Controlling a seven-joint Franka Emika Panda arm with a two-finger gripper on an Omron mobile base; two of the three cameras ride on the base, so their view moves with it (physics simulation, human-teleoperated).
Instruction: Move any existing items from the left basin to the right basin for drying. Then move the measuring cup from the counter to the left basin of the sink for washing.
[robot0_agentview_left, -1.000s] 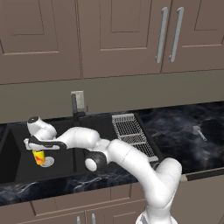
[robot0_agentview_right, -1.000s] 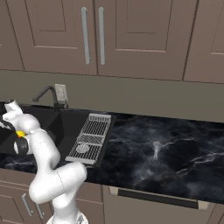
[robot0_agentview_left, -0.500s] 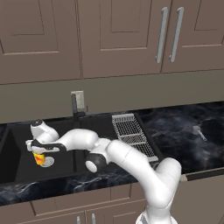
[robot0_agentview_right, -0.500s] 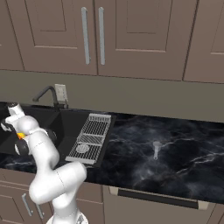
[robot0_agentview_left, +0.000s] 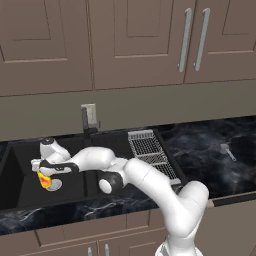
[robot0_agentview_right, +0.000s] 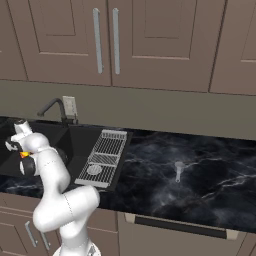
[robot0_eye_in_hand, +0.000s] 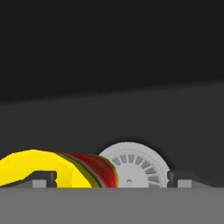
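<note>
A: Cabinets (robot0_agentview_left: 135, 45) first: brown panelled doors, flat matte, long brushed-metal bar handles (robot0_agentview_left: 194, 39).

B: Below them?

A: Counter (robot0_agentview_right: 200, 175), glossy black marble with white veining. Set into it, the sink (robot0_agentview_left: 75, 145): black, matte, two rectangular basins. Dark curved faucet (robot0_agentview_right: 52, 106) at the back wall.

B: Which basin is which?

A: Left basin (robot0_agentview_left: 25, 185) is the wider one. Right basin (robot0_agentview_left: 107, 145) is narrower and adjoins the rack (robot0_agentview_left: 150, 152), a white wire grid lying flat along the sink's edge.

B: The arm?

A: Smooth white shell, dark joints, reaching low into the left basin. Gripper (robot0_agentview_left: 46, 176) hangs just above the basin floor, jaws spread wide, nothing clamped. In the hand view the two dark fingertips (robot0_eye_in_hand: 43, 178) stand far apart.

B: And the cup?

A: Cup (robot0_eye_in_hand: 48, 168) lies on its side on the left basin floor: yellow rounded body, striped band, red end. It sits only partly between the tips, reaching under and out past the left-hand one in the hand view. Just beyond its red end, the drain (robot0_eye_in_hand: 135, 164), a round silver slotted disc.

B: Scoop?

A: Scoop (robot0_agentview_right: 178, 170) rests on the counter, well apart from the sink: small grey metal bowl, thin straight handle.
</note>
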